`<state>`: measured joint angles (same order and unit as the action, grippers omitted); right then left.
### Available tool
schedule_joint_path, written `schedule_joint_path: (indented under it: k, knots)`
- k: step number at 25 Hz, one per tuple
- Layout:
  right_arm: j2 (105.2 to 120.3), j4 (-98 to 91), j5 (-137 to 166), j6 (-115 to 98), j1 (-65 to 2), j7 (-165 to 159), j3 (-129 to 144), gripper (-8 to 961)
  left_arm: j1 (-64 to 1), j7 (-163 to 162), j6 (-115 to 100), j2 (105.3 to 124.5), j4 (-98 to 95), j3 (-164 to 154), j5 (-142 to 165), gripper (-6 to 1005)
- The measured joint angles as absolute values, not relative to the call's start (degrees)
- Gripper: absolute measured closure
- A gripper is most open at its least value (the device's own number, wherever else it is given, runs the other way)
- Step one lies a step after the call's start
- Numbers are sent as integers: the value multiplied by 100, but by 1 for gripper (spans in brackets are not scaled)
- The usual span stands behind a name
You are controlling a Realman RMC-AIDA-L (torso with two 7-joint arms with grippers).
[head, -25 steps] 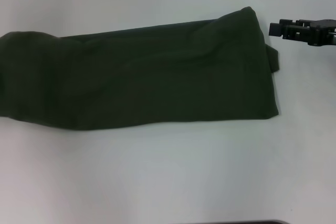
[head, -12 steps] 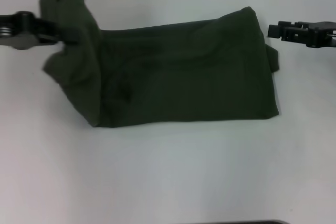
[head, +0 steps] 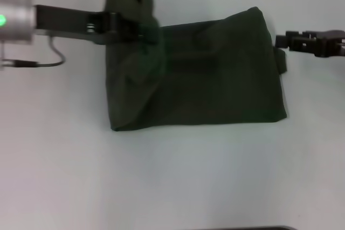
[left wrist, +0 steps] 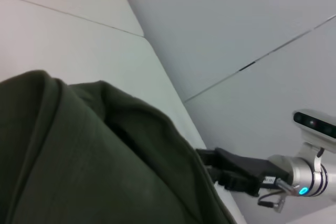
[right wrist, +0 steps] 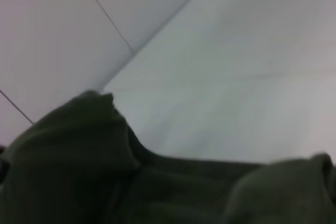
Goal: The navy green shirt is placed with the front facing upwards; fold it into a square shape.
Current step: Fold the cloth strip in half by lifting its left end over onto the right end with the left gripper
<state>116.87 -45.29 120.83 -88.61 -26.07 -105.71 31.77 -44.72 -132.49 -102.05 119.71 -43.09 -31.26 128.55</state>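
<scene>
The navy green shirt [head: 215, 74] lies on the white table [head: 178, 176] as a folded band, its plain dark side up. My left gripper [head: 146, 29] is shut on the shirt's left end, holding it raised and bunched above the part that lies flat. That raised fabric fills the lower left of the left wrist view as shirt cloth [left wrist: 89, 166]. My right gripper [head: 280, 40] hovers just off the shirt's far right corner, beside a small flap [head: 281, 60]. The right wrist view shows the shirt [right wrist: 79, 166] along its lower part.
The left arm's silver wrist with a green light [head: 13, 22] and a thin cable [head: 54, 60] reach in from the left. A dark edge [head: 248, 228] shows at the table's near side. The right arm [left wrist: 247, 174] appears far off in the left wrist view.
The left gripper has come in, taken the shirt's left end, lifted it and carried it to the right over the flat part. The band now looks much shorter. The right gripper stayed put.
</scene>
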Motion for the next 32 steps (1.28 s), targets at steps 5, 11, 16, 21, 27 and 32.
schedule_joint_path:
  k: [5, 11, 16, 21, 27, 32]
  knots:
    - [11591, -4741, 12521, -8821, -2504, -10896, 3127, 431, -4736, -13213, -9912, 12185, -4263, -3331, 12851, 969]
    - [11493, -4755, 12704, -8488, -2411, -11159, 3115, 431, -4907, -13176, -9607, 12290, -4045, -3493, 12758, 968]
    - [11519, -4650, 12828, -8376, -2518, -11184, 3188, 430, -5107, -13004, -9369, 12368, -3794, -3585, 12678, 967]
    - [11578, -4556, 13137, -8323, -2698, -11189, 3189, 430, -5254, -12854, -9320, 12378, -3641, -3648, 12551, 968]
    - [11589, -4389, 13125, -8299, -2817, -11197, 3163, 433, -5138, -12852, -9269, 12308, -3679, -3664, 12548, 968]
    - [11599, -4319, 13151, -8288, -2916, -11197, 3182, 432, -5006, -12874, -9250, 12259, -3768, -3633, 12544, 967]
